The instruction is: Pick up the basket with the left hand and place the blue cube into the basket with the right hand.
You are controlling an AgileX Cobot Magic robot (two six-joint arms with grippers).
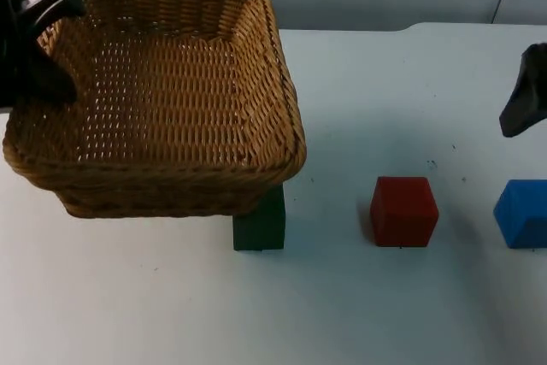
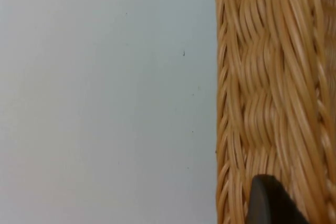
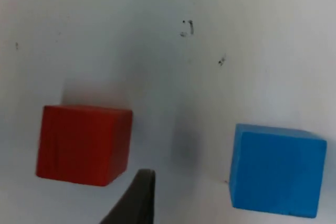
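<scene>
Top view: left gripper [image 1: 38, 19] is sitting at the basket's [image 1: 171, 100] far-left rim, black fingers straddling the wicker edge, so it is clamping the rim. Basket is hanging over a green cube [image 1: 261, 224], covering only its far edge; whether the two are touching, can't tell. Right gripper [image 1: 523, 104] is hovering above the table [image 1: 385, 297], holding nothing; can't tell how far apart its fingers are. Blue cube [image 1: 521, 213] is resting on the table just below that gripper, toward the near edge. Red cube [image 1: 403, 211] is sitting beside the blue one, on the basket side, apart from it.

Left wrist: one fingertip [image 2: 270, 203] is pressing against the woven rim [image 2: 273, 87], with bare table [image 2: 105, 98] running alongside. Green cube isn't visible from here.

Right wrist: one fingertip [image 3: 137, 198] is hanging over the gap between red cube [image 3: 84, 144] and blue cube [image 3: 277, 169], touching neither. Both cubes are lying flat on the table [image 3: 157, 35], well apart.
</scene>
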